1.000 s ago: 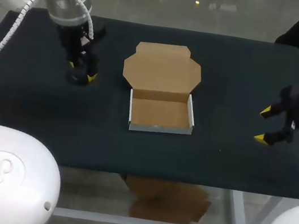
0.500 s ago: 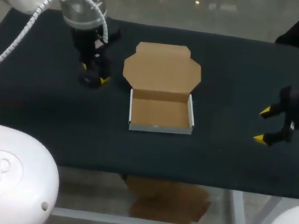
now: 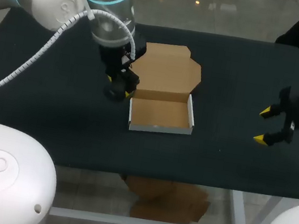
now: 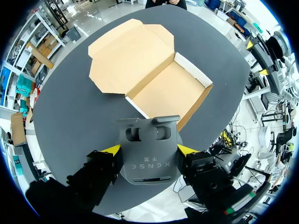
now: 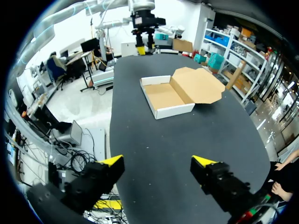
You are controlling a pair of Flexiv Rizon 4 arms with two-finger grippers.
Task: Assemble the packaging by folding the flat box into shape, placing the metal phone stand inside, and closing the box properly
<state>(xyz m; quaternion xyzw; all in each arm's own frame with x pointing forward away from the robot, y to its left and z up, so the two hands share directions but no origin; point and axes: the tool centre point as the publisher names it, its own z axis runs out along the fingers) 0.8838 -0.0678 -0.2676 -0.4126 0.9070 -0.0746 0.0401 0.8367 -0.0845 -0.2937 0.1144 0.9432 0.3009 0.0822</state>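
Since a second ago the left arm has swung in from the 9 o'clock side of the table (image 3: 227, 159) and now has its left gripper (image 3: 120, 86) right at the box's far-left corner. The right gripper (image 3: 266, 126) has not shifted.

From where I stand, the table is a plain black top with a matte surface.

On it, near the middle, sits the box (image 3: 161, 128): a shallow tray with white outer walls and a brown cardboard inside, nothing in it. Its lid flap (image 3: 165, 68) lies open and flat on the table at the tray's 12 o'clock.

The left gripper is closed on the phone stand (image 4: 148, 161), one yellow-tipped finger pressed to each side. The stand is a dark grey metal plate with two small cut-outs and a turned-up lip at its far end. It hangs just outside the tray, about 9 to 10 o'clock of it, with the lip reaching over the tray's corner in the wrist view.

The right gripper hovers well apart from the box at its 3 o'clock, fingers spread wide and holding nothing.
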